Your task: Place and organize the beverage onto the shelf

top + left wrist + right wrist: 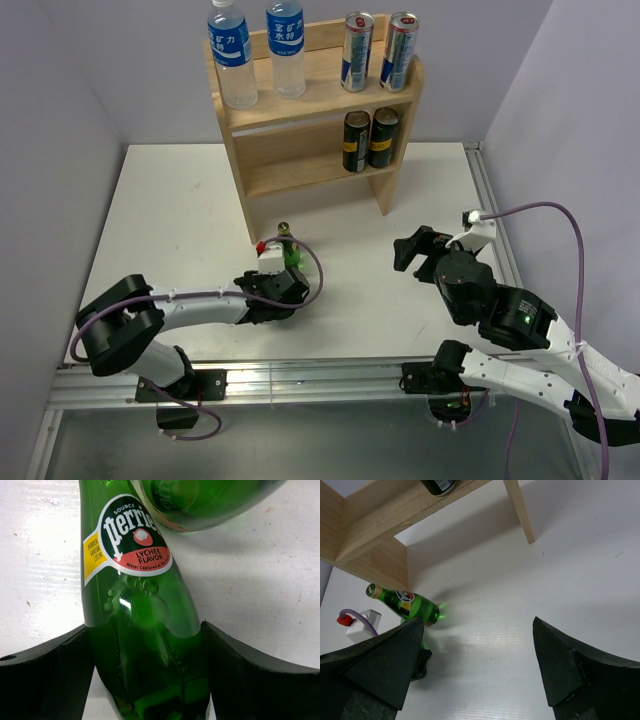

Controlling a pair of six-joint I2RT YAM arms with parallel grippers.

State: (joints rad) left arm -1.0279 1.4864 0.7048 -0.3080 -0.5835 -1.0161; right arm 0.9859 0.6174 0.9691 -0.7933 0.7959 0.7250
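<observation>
One green bottle (145, 645), labelled as lychee-flavoured sparkling water, is off the shelf (305, 68). It sits low in front of the shelf's left side panel, with its neck pointing away from the left arm, towards the shelf. Whether it rests on the white table (180, 220) or is raised off it cannot be told.

The left fingers (45, 680) are closing on both sides of the bottle's wide lower body, not yet grasping it. A second green glass body (210, 500) crosses the top of the left wrist view, close to the bottle's neck. Contact between the two cannot be confirmed.

The right fingers (375, 670) are spread wide and hold nothing. They hang above bare table to the right of the shelf's front, well apart from the bottle.

Shelf contents:
- Top board, left: two clear water bottles (232, 55) with blue labels, upright.
- Top board, right: two slim silver-and-blue cans (357, 52), upright, side by side.
- Lower board, right end: two dark cans (356, 140), upright, just beside each other.
</observation>
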